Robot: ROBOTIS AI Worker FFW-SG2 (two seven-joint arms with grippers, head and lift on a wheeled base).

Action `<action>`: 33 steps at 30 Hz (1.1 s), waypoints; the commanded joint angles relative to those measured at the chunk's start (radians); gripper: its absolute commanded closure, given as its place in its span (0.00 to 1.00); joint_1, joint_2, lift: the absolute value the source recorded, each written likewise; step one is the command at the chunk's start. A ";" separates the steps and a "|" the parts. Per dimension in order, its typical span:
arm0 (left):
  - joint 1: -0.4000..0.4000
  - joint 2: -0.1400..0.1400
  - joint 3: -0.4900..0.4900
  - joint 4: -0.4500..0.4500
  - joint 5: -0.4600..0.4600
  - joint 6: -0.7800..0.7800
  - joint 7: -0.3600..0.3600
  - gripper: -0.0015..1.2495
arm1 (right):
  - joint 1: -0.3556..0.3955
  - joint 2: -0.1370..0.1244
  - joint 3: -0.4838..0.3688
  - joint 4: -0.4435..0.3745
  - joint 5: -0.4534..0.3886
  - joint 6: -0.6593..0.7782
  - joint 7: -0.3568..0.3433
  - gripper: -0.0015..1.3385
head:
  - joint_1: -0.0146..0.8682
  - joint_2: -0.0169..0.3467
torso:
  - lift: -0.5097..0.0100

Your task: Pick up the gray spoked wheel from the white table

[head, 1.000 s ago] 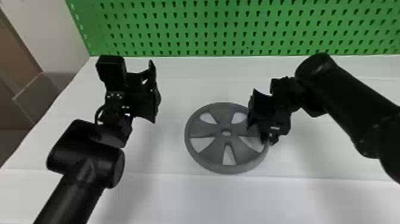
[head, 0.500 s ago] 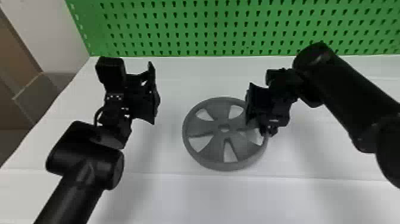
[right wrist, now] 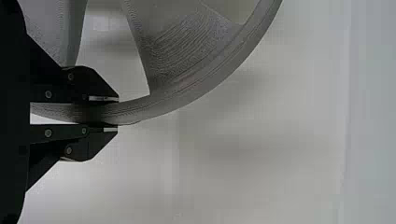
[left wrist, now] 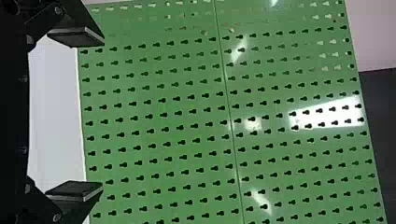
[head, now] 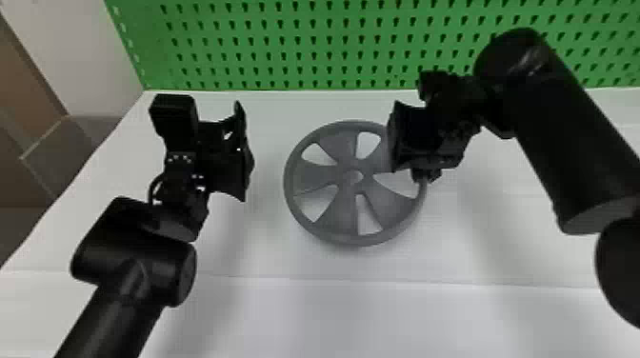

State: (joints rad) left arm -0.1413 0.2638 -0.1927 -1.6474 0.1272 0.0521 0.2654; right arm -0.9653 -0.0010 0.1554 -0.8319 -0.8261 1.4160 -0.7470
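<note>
Gray wheel [head: 312,178], clamped in right gripper [head: 415,170], has shifted toward green pegboard [head: 305,31] over white table [head: 333,309]; left gripper [head: 242,152] open.

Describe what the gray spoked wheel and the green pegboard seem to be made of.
Gray spoked wheel: matte plastic, probably 3D-printed, judging by the fine contour lines on its spoke and rim.
Green pegboard: glossy, probably painted sheet metal, since it shows bright reflections and neat rows of holes; plastic can't be ruled out.
</note>
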 commanded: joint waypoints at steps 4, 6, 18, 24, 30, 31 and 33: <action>0.008 0.000 0.007 -0.005 0.005 -0.002 0.000 0.15 | 0.112 -0.027 -0.043 -0.260 0.005 -0.080 0.000 0.96 | 0.90 0.34 | 0.81; 0.012 -0.002 0.010 -0.008 0.005 -0.002 0.000 0.15 | 0.135 -0.034 -0.048 -0.309 0.005 -0.106 0.001 0.95 | 0.90 0.34 | 0.81; 0.034 -0.002 0.036 -0.023 0.014 -0.012 0.000 0.15 | 0.284 -0.054 -0.033 -0.547 0.318 -0.285 0.334 0.95 | 0.90 0.35 | 0.81; 0.046 -0.002 0.045 -0.032 0.020 -0.020 0.000 0.15 | 0.366 -0.054 -0.056 -0.587 0.455 -0.473 0.503 0.95 | 0.90 0.35 | 0.81; 0.057 -0.005 0.052 -0.038 0.029 -0.029 0.000 0.15 | 0.435 -0.039 -0.089 -0.596 0.613 -0.684 0.663 0.95 | 0.90 0.35 | 0.81; 0.058 -0.006 0.053 -0.038 0.031 -0.029 0.000 0.15 | 0.448 -0.037 -0.093 -0.596 0.624 -0.730 0.675 0.95 | 0.90 0.35 | 0.81; 0.062 -0.011 0.056 -0.038 0.031 -0.035 0.000 0.15 | 0.476 -0.036 -0.094 -0.596 0.631 -0.822 0.683 0.95 | 0.90 0.34 | 0.81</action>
State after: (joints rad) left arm -0.0855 0.2597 -0.1412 -1.6844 0.1552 0.0252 0.2654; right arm -0.5421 -0.0416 0.0723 -1.4273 -0.2407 0.7685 -0.0800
